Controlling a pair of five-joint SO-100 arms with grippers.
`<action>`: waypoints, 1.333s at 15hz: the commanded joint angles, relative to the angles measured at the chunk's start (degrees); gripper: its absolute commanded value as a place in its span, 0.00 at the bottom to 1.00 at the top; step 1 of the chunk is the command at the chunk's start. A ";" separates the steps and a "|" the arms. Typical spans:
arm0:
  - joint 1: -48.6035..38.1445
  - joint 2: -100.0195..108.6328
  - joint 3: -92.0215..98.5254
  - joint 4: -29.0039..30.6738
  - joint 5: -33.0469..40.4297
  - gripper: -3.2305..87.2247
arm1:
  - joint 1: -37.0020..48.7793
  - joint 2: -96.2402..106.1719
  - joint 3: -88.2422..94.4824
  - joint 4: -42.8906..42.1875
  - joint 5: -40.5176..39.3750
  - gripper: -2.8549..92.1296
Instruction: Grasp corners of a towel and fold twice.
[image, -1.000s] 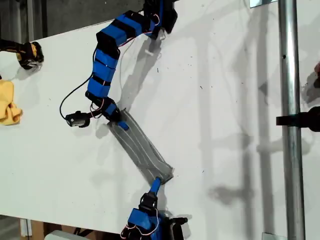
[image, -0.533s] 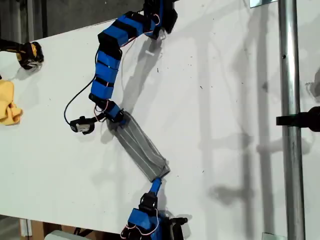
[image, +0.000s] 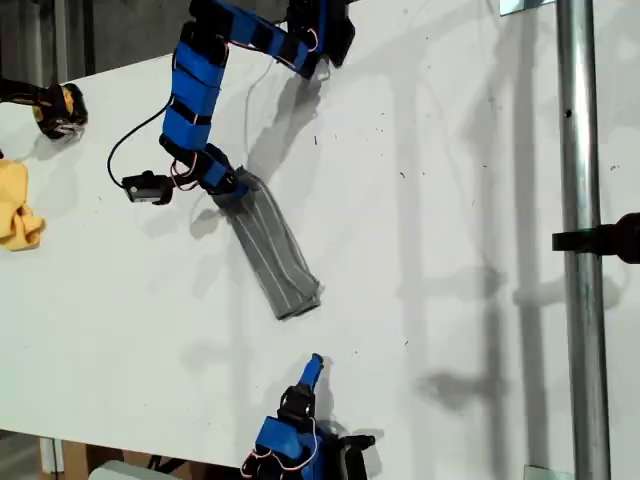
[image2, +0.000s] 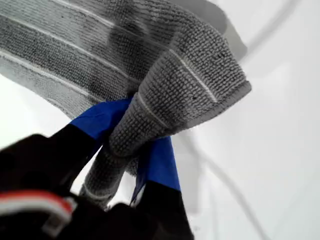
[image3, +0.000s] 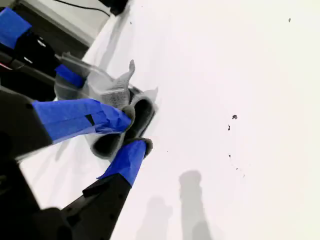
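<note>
Towel (image: 268, 250), folded into a long strip, lies mid-table in the exterior view; my first gripper (image2: 131, 150) pinches its far-left end. Near the table's front edge, my second gripper (image3: 131, 131) hangs open, holding nothing.

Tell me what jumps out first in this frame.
The towel, a long grey striped strip, lies diagonally mid-table in the exterior view, one end pinched in my first hand. My second hand sits open near the bottom edge, apart from it. A yellow cloth lies at that view's left edge.
</note>
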 joint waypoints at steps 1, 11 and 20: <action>-1.05 0.53 -1.76 0.35 0.35 0.13 | 0.88 18.90 12.13 1.05 3.87 0.03; -1.49 0.53 -2.55 0.62 1.58 0.14 | -12.22 57.92 40.17 10.02 29.62 0.03; -1.49 0.53 -2.11 0.53 2.20 0.14 | -20.30 25.05 4.48 -0.35 25.40 0.03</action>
